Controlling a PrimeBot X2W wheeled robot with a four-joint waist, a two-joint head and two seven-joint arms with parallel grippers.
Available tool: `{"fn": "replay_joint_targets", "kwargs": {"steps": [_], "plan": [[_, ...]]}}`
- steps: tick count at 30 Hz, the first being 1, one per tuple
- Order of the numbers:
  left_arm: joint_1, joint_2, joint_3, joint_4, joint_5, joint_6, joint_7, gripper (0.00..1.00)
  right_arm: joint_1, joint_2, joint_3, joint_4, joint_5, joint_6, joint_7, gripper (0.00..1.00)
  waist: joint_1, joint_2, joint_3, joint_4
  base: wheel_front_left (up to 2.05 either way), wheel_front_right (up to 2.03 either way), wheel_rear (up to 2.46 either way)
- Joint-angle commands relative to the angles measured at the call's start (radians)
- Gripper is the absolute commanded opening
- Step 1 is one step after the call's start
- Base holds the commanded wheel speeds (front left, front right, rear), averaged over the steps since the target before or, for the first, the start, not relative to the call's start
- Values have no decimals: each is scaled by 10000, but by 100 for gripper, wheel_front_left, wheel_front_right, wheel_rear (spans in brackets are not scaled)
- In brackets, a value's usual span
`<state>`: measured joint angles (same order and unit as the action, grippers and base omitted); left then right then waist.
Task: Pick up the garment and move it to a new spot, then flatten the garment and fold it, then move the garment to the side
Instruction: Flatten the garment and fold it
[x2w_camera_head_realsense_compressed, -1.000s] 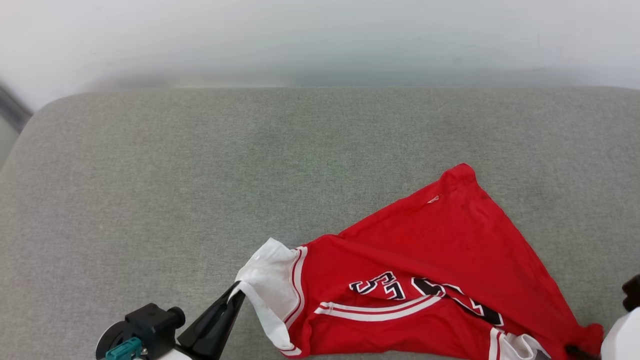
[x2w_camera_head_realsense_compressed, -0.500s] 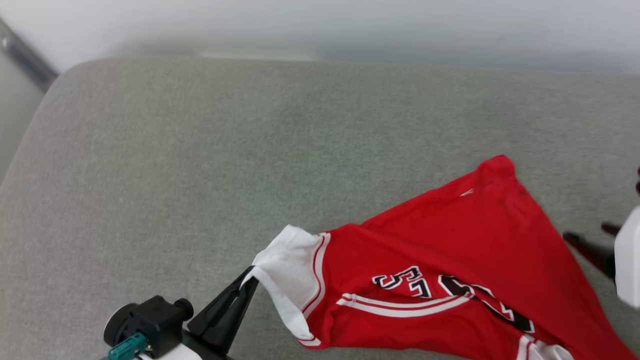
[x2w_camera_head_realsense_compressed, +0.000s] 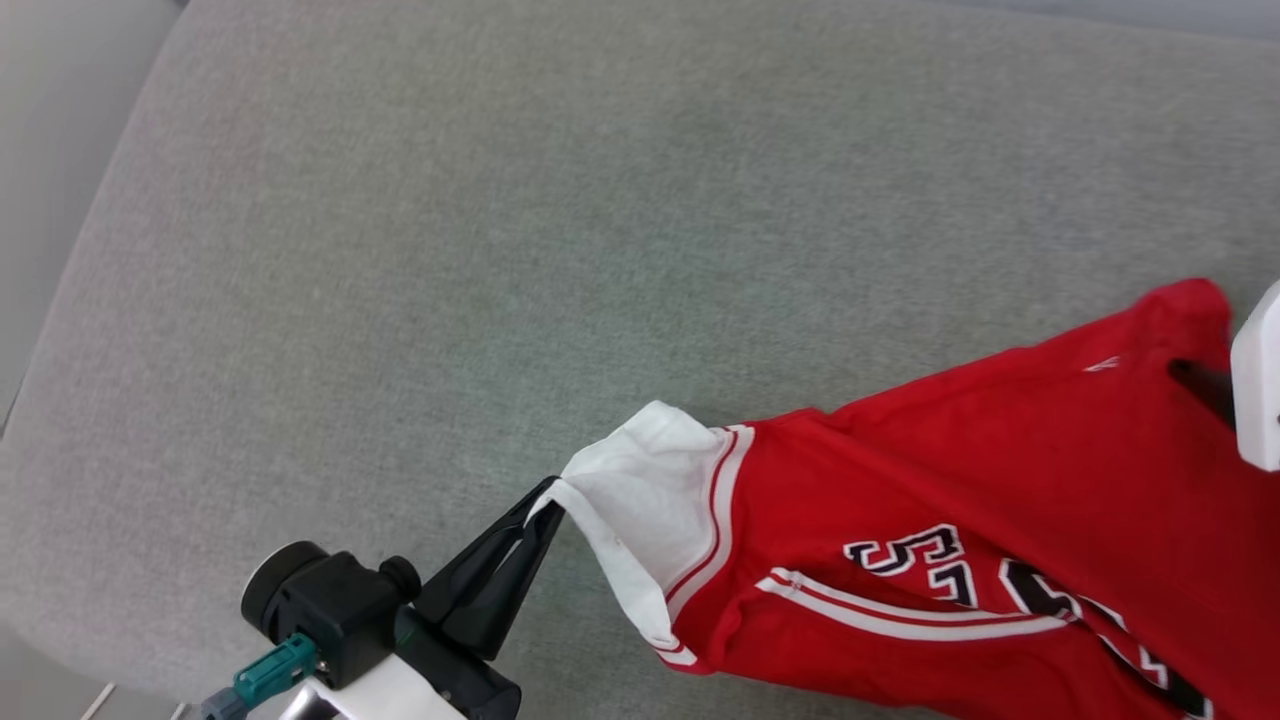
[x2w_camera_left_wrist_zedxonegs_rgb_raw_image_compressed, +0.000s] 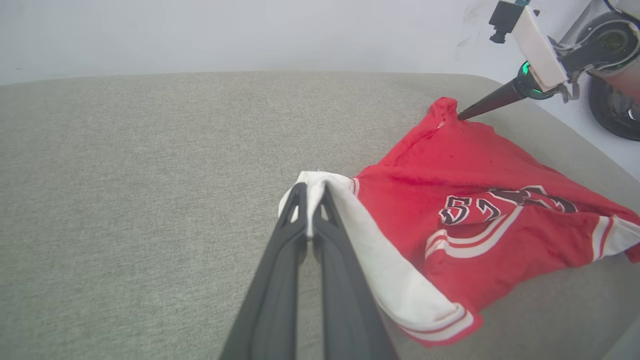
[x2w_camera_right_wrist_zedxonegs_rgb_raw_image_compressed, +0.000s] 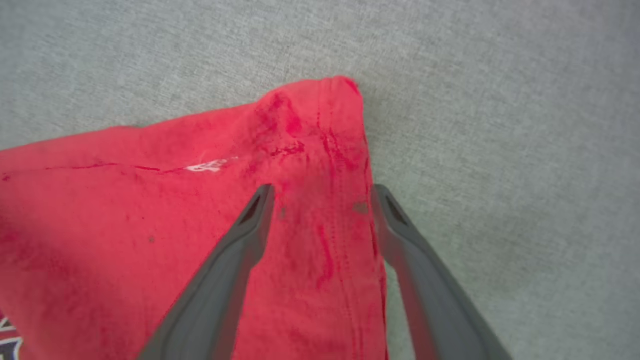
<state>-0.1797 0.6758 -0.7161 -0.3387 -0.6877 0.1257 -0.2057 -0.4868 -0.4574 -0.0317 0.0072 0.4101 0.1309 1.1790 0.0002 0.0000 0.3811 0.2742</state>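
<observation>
My left pincer (x2w_camera_head_realsense_compressed: 548, 497) pinches the shirt's (x2w_camera_head_realsense_compressed: 950, 470) white sleeve (x2w_camera_head_realsense_compressed: 640, 480); my right pincer (x2w_camera_right_wrist_zedxonegs_rgb_raw_image_compressed: 322, 195), spread, straddles its red corner (x2w_camera_right_wrist_zedxonegs_rgb_raw_image_compressed: 320, 110), likely to grip and stretch it flat. The shirt lies lower right on the grey cushion (x2w_camera_head_realsense_compressed: 400, 250).

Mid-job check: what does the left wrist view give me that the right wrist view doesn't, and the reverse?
Left wrist view: the left pincer shut on the white sleeve, plus the block numbers. Right wrist view: the right pincer open, its fingers straddling the jersey's red corner, near a small white tag. Shared: the red jersey lying on the grey cushion.
</observation>
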Motion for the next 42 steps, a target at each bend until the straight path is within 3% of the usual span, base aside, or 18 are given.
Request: {"fn": "replay_joint_targets", "kwargs": {"steps": [1, 10, 19, 20, 21, 22, 23, 31, 42], "plan": [[-165, -93, -40, -37, 81, -46, -52, 0, -190, -118, 12, 160, -95, -4, -52, 100, -2, 0, 389, 377, 0, 0, 0], [-388, -329, -208, 105, 137, -262, -108, 0, -489, -328, 128, 1127, -426, -4, -272, 100, -2, 0, 867, 748, 0, 0, 0], [-525, -381, -156, 273, 83, -345, -197, 0, -456, -87, 314, 1640, -508, -4, -652, 100, -2, 0, 1029, 786, 0, 0, 0], [-540, -376, -150, 286, 81, -350, -204, 0, -490, -72, 342, 1675, -518, -4, -695, 91, -2, 0, 1043, 774, 0, 0, 0], [-560, -373, -143, 296, 81, -362, -210, 0, -517, -61, 372, 1711, -514, -4, -709, 44, -2, 0, 1056, 763, 0, 0, 0], [-560, -373, -143, 296, 81, -362, -210, 0, -517, -61, 372, 1711, -514, -4, -709, 44, -2, 0, 1056, 763, 0, 0, 0], [-572, -378, -138, 306, 78, -352, -212, 0, -530, -59, 436, 1740, -486, -4, -714, 1, -2, 0, 1061, 752, 0, 0, 0], [-549, -326, -24, 434, -20, -324, -259, 0, -694, -140, 534, 1940, -329, -4, -1564, 0, -2, 0, 517, 435, 0, 0, 0], [-439, 252, 465, -1, -190, 5, -95, 0, -623, -8, 352, 1881, 634, -4, -3045, 0, -2, 0, -1199, -580, 0, 0, 0]]}}
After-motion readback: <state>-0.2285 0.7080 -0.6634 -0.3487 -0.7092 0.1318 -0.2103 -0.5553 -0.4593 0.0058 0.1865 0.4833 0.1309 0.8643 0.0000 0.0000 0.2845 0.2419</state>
